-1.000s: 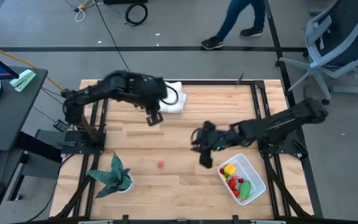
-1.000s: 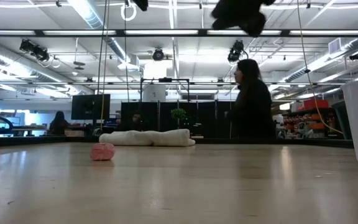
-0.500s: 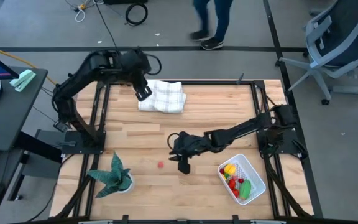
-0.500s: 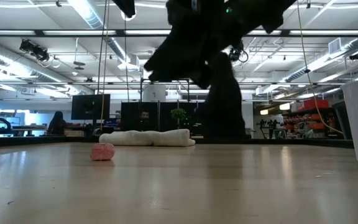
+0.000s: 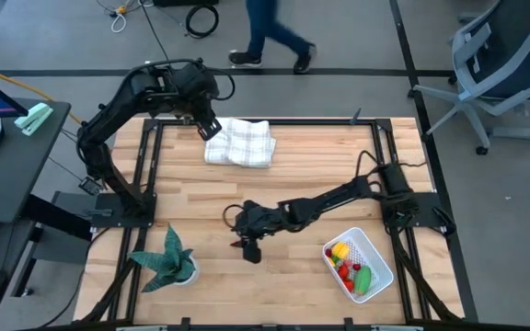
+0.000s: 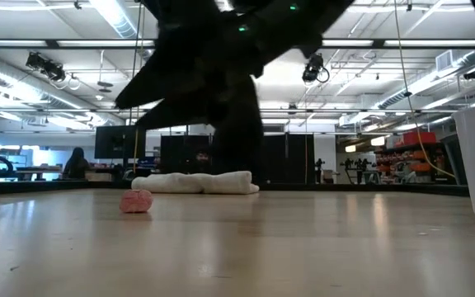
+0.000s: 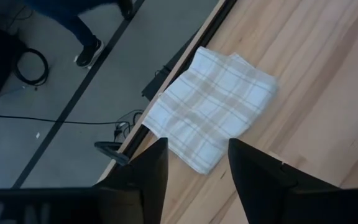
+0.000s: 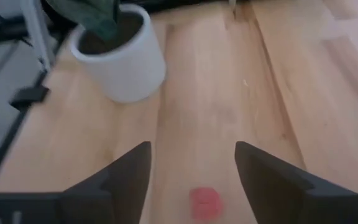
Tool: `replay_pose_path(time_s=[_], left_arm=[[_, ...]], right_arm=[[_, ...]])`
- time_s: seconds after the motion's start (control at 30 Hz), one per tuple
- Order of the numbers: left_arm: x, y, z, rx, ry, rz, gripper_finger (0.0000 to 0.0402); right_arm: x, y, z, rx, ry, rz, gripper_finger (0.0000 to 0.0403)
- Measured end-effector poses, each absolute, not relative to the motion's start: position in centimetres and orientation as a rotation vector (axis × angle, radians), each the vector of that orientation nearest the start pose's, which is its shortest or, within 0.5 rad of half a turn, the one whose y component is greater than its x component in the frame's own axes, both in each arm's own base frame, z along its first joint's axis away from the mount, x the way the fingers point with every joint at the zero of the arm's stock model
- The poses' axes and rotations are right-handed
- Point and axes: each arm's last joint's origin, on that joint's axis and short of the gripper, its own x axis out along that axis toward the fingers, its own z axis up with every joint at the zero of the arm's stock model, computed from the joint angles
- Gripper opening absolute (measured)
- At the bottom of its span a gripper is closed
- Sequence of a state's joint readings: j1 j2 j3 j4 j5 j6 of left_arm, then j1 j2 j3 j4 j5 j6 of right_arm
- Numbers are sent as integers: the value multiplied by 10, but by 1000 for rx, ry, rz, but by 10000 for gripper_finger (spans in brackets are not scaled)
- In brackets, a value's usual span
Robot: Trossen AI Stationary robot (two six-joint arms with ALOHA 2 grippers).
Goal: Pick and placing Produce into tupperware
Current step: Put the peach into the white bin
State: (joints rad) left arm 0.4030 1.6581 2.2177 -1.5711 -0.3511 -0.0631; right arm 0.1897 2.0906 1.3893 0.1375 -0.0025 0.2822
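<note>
Produce is mostly packed already: yellow, red and green pieces sit inside the white container near the front right corner of the surface. One small pinkish-red piece is left out — it lies alone on the bare wood toward the front middle, well apart from the container, and shows in the low view too.

The right gripper reaches out over that piece, its jaws spread to either side with the piece just ahead between them; nothing is pinched yet. The left gripper hangs high at the back left, jaws spread and holding nothing, over the checked cloth by the far edge. A potted plant stands at the front left.

As far as can be seen, this last piece is all that remains: grasp it, carry it right, drop it in.
</note>
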Motion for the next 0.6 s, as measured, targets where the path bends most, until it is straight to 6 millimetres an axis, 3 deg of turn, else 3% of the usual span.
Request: replay_pose_path(time_s=[0.17,0.33,0.6], left_arm=[[244,115,467,-82,1012,720,175],[244,115,467,-73,1016,714,175],[243,117,467,-59,1021,712,174]], right_arm=[[468,87,161,209,693,82,252],[466,85,146,231,799,63,247],[462,93,143,236,821,110,234]])
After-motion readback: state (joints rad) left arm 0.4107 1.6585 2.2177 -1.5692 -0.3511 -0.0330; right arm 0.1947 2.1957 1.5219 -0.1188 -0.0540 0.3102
